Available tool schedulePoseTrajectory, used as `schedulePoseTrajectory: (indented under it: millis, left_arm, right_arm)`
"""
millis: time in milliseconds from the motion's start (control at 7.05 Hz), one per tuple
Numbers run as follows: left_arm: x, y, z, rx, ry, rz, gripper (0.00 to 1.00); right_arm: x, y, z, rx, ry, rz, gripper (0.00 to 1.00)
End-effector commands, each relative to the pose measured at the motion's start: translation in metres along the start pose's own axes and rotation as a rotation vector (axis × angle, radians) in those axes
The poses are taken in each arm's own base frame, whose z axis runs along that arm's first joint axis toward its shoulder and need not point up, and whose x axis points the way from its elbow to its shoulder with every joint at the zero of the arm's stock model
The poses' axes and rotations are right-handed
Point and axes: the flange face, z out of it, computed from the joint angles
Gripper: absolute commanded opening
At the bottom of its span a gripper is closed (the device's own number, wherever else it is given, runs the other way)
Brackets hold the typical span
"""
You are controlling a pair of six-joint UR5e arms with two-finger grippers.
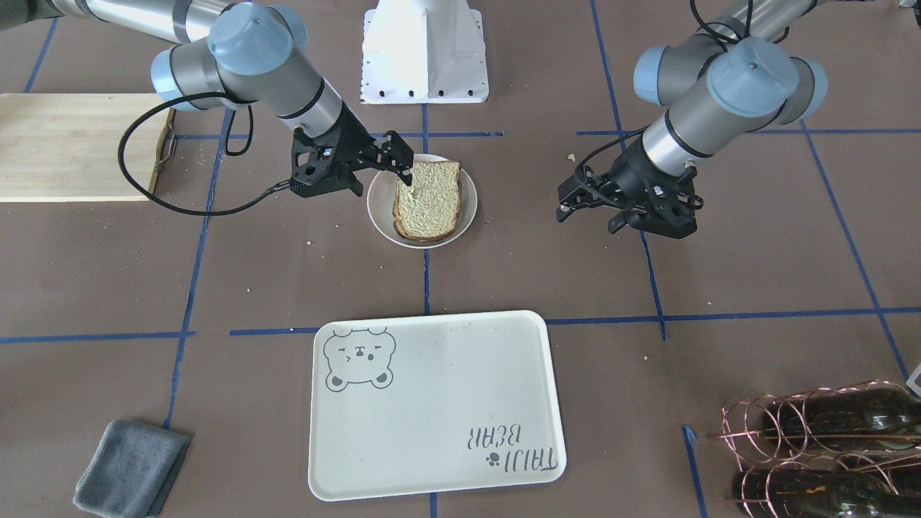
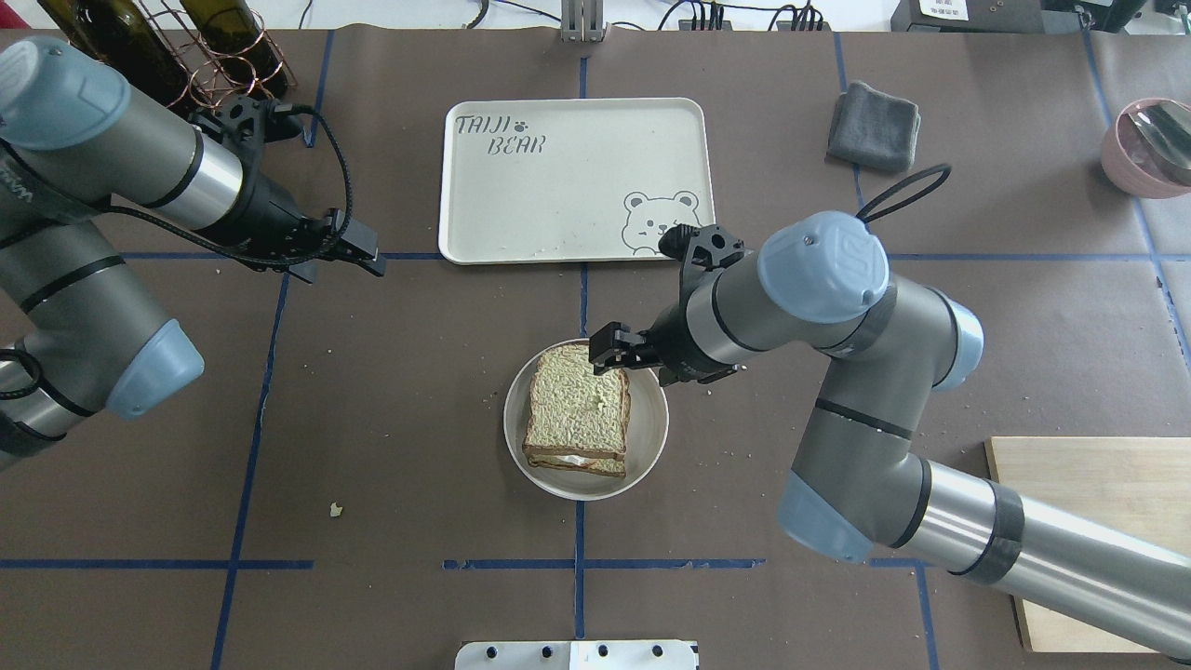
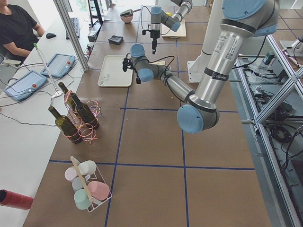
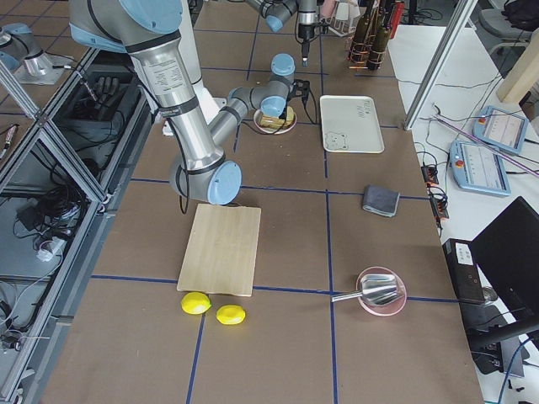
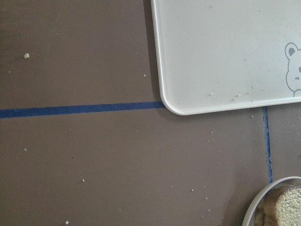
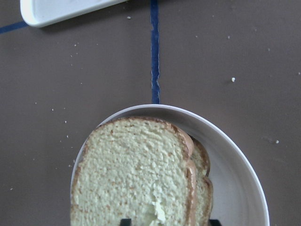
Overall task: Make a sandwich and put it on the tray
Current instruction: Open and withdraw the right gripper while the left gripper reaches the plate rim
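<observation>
tray [image 1: 432,403]: nearest you, on the desk [image 1: 252,273]
sandwich [image 1: 428,201]: stacked on white plate [image 1: 371,207]
right pincer [image 2: 612,357]: apart, over sandwich corner
left pincer [image 1: 565,203]: apart, beside tray corner

Open table [image 2: 521,298] separates the plate [image 2: 662,423] from the tray [image 2: 558,195].

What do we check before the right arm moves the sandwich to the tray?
1. Sandwich stacked on the plate: ok, slices slightly offset.
2. Egg inside: cannot tell, only a pale sliver shows between the slices.
3. Right gripper holding the sandwich: not ok, open at the bread's far corner.
4. Tray free to receive: ok, only crumbs on it.
5. Left gripper out of the path: ok, off beside the tray's corner.
</observation>
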Motion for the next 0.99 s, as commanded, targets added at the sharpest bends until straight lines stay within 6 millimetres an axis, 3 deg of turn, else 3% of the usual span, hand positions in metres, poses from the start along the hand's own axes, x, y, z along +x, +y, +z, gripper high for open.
schedulePoseTrajectory:
  millis: [0, 284, 568, 851]
  left_arm:
    - [0.050, 0.039, 0.039, 0.010, 0.003, -0.072, 0.89]
    - [0.077, 0.093, 0.099, -0.004, -0.038, -0.070, 0.83]
    - [0.093, 0.136, 0.143, -0.050, -0.066, -0.063, 0.68]
    - [0.097, 0.134, 0.155, -0.058, -0.075, -0.070, 0.52]
  right_arm:
    - [0.033, -0.052, -0.048, 0.032, 0.101, 0.007, 1.00]
    - [0.065, -0.085, -0.072, 0.018, 0.255, -0.139, 1.00]
    - [0.103, -0.095, -0.086, 0.014, 0.295, -0.217, 1.00]
    - [0.109, -0.097, -0.089, 0.019, 0.294, -0.225, 1.00]
